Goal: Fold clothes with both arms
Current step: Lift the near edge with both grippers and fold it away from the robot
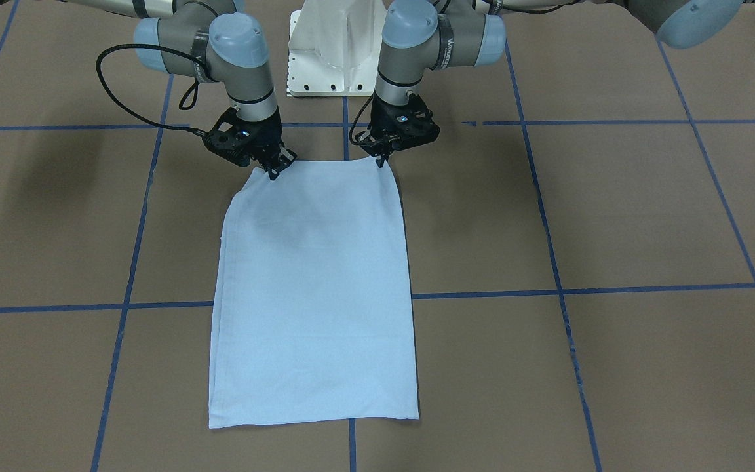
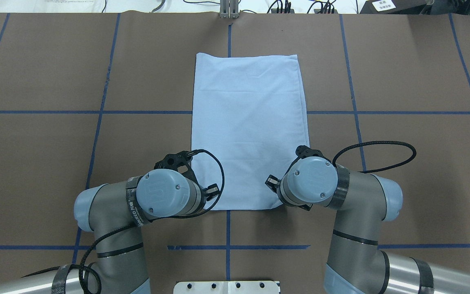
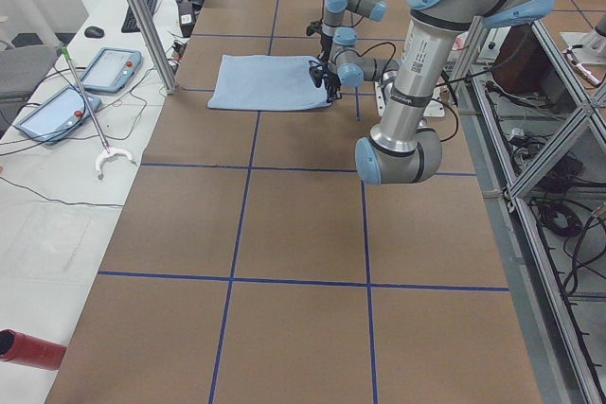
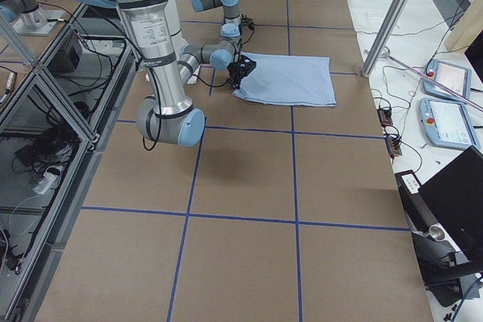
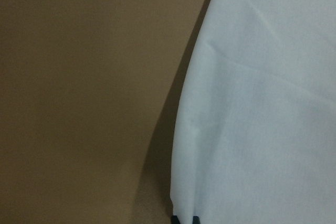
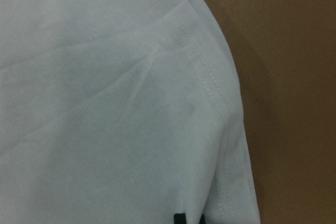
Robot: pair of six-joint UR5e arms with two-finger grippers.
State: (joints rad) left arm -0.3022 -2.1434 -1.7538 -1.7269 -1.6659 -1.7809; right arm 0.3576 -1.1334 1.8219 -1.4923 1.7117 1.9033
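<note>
Flat, even light from above across the table point(image 1: 613, 216), no glare anywhere. Soft, smeared shadows sit on the brown surface beside the right arm point(image 1: 233, 59) and the left arm point(image 1: 417, 46). The pale T-shirt point(image 1: 315, 288) looks a touch washed out, creases faint. Side views bright and sharp. Left wrist view is dim and soft, a dark shadow band hugging the cloth edge. Right wrist view brighter, stitching readable, the near edge possibly out of focus.

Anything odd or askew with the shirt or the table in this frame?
Nothing spilled or damaged. Only the T-shirt, folded into a broad rectangle, has layers slightly staggered along the edge on the robot's right, by the right gripper.
</note>
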